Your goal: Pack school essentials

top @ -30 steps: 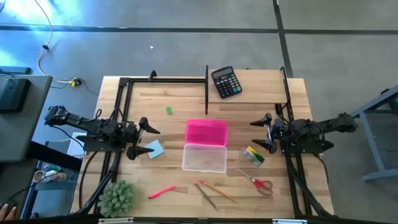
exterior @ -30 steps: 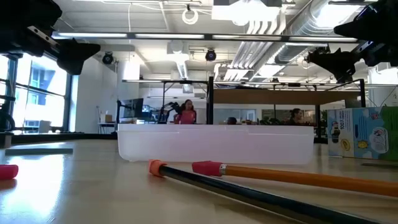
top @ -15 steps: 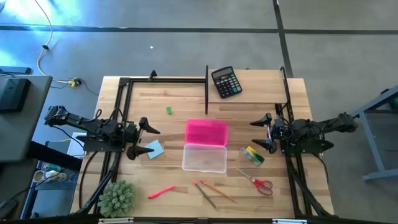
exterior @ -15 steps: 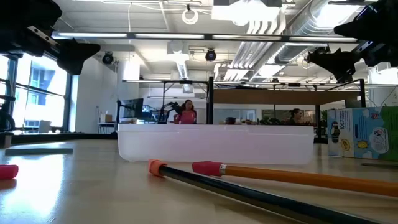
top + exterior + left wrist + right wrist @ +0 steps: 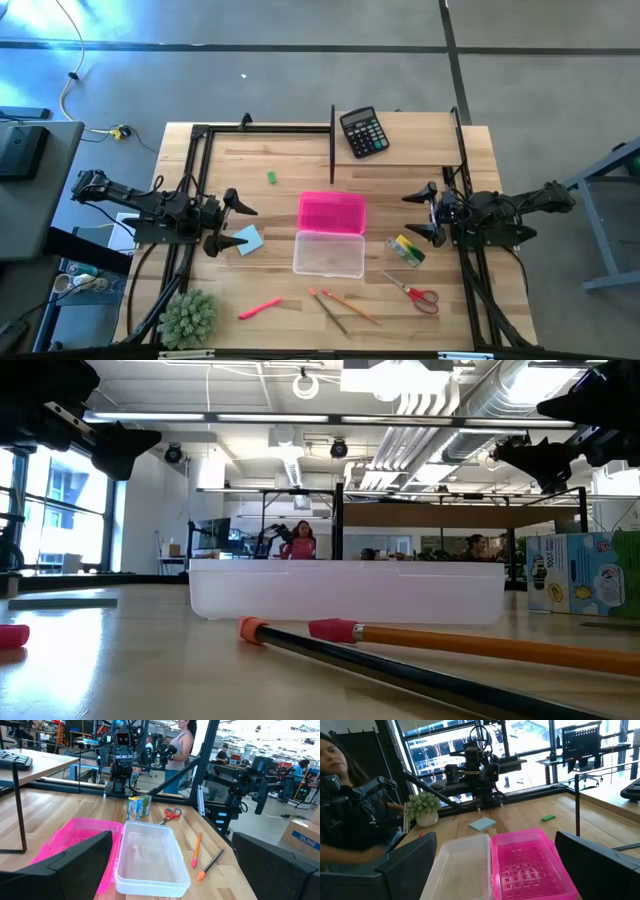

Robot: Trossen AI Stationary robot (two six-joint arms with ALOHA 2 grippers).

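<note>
Right of clear box (image 5: 347, 592), low view shows crayon box (image 5: 583, 573) base

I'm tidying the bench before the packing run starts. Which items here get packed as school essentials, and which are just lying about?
For packing:
crayon box
sticky-note pad
green eraser
red-pink pen
two pencils
scissors
open pink-lidded case

Lying about:
black calculator
spiky green plant ball

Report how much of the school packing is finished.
Nothing is packed: the clear box lies empty, its pink lid open. Both pincers, left and right, hang open, holding nothing. Crayon box, scissors, pencils, pen, sticky-note pad and eraser remain on the table.
</note>
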